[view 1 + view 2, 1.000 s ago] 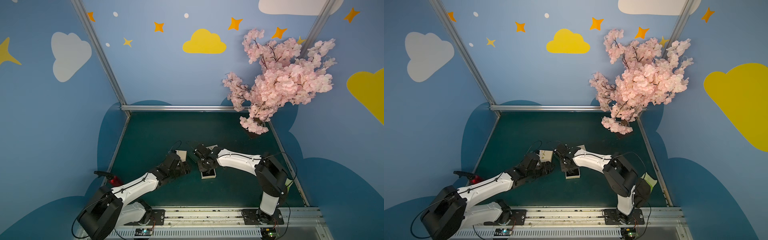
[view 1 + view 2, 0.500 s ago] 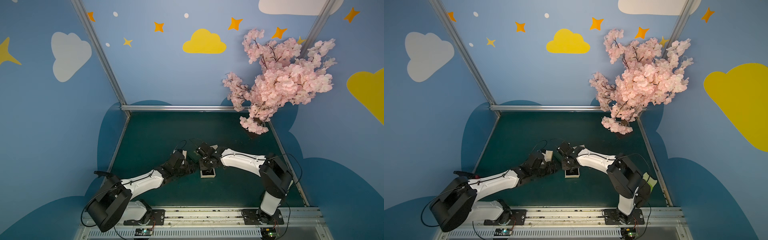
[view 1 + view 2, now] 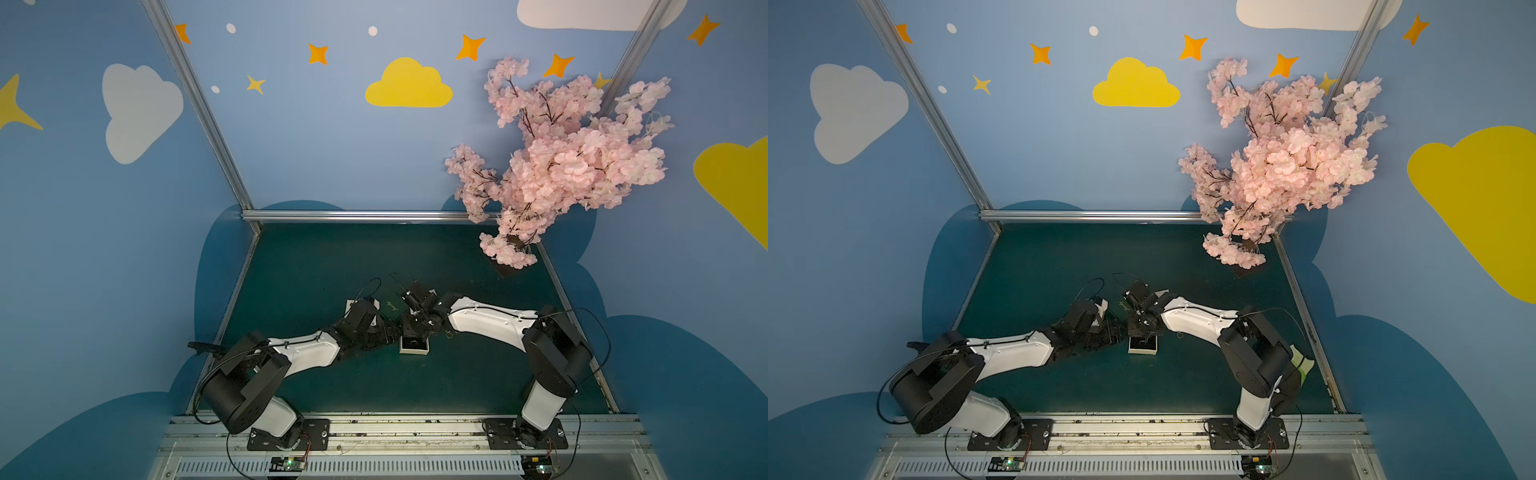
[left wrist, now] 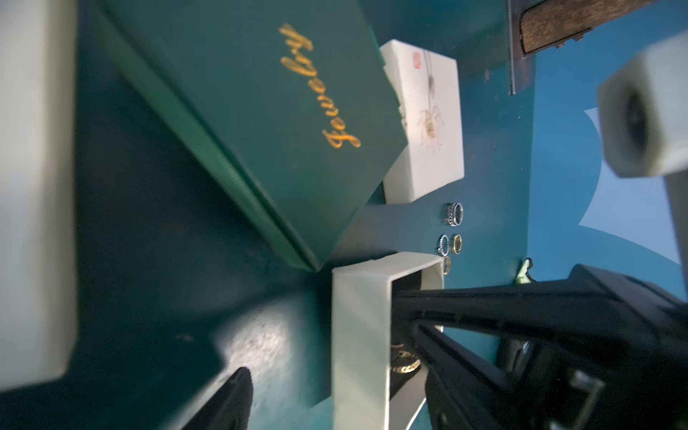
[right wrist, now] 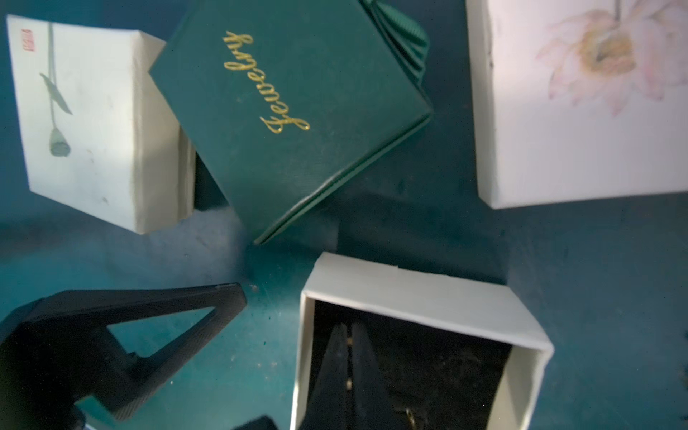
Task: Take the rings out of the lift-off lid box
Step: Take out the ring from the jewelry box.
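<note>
Lifting straight out of open white box point(image 5: 420, 294) with right gripper point(image 5: 349, 329) pressed together, not scraping walls; left gripper point(image 5: 247, 357) spread, just beside.

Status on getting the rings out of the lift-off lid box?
Not done yet: the white square cardboard box stands open, and four small metal rings lie on the dark green table beside it. In hand: the right hand is shut inside the box; whether it pinches a ring is unclear. Left: gold-coloured pieces show in the box.
</note>
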Robot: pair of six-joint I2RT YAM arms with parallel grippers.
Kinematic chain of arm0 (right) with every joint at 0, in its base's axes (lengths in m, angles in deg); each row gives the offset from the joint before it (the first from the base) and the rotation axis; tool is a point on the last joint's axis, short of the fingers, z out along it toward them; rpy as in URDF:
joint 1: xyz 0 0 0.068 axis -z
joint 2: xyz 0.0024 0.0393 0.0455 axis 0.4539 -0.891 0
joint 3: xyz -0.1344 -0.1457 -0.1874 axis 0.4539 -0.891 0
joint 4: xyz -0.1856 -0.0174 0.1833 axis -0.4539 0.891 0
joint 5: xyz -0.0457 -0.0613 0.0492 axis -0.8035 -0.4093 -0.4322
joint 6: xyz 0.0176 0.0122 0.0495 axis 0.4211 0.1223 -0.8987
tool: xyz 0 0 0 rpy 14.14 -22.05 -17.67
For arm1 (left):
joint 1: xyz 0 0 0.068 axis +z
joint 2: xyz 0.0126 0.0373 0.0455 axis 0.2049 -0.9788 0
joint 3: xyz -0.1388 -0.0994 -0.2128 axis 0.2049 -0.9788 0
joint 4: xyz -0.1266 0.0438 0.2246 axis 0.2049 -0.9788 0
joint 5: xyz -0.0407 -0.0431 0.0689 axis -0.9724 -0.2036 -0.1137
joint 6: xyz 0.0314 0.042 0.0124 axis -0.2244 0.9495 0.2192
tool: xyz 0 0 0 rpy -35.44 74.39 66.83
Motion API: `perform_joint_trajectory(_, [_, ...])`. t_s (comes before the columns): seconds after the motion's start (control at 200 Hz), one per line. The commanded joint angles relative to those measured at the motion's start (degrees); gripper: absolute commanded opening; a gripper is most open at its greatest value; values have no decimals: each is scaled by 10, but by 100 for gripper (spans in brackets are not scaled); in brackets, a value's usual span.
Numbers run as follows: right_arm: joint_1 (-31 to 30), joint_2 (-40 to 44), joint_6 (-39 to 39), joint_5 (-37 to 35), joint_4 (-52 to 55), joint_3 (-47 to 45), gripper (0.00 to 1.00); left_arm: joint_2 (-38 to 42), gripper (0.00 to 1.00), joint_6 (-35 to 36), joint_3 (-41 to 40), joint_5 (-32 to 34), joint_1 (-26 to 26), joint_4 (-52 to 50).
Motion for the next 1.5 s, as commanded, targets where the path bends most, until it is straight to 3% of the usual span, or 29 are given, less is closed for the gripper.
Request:
perform_joint_trajectory(0.0, [3, 15, -1, 9, -9, -4, 0, -15, 73, 4, 16, -7, -3, 4])
perform_joint_trajectory(0.691, [16, 16, 3, 22, -5, 1, 0, -77, 59, 20, 56, 2, -4, -55])
perform_joint_trajectory(1.492, [24, 33, 14, 39, 14, -1, 0, -102, 54, 9, 65, 22, -5, -73])
